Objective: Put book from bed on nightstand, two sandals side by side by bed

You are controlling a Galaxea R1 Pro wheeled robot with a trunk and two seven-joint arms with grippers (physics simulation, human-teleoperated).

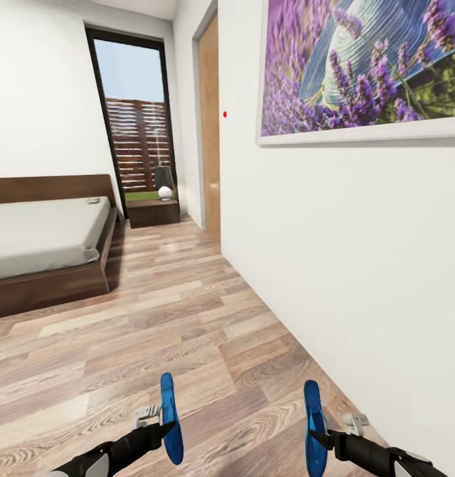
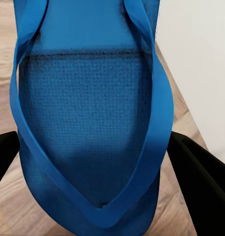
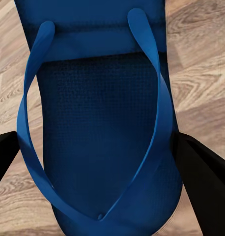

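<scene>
Each gripper, left [image 1: 162, 424] and right [image 1: 320, 437], is gripping one blue sandal [image 1: 171, 417] [image 1: 312, 429] upright, carrying both toward the bed [image 1: 48, 245]; next, lowering them side by side beside it.

Both dark, glossy forearms reach forward low in the head view, the left arm's black two-fingered gripper [image 1: 166, 429] near seven o'clock and the right arm's black two-fingered gripper [image 1: 318, 438] near five o'clock. Each is clamped on the edge of a flat bright blue sandal, the left one [image 1: 169, 417] and the right one [image 1: 313, 427] both held on edge. In each wrist view the black fingers [image 2: 198, 172] [image 3: 201, 169] flank a sole, apparently pressing its sides.
</scene>
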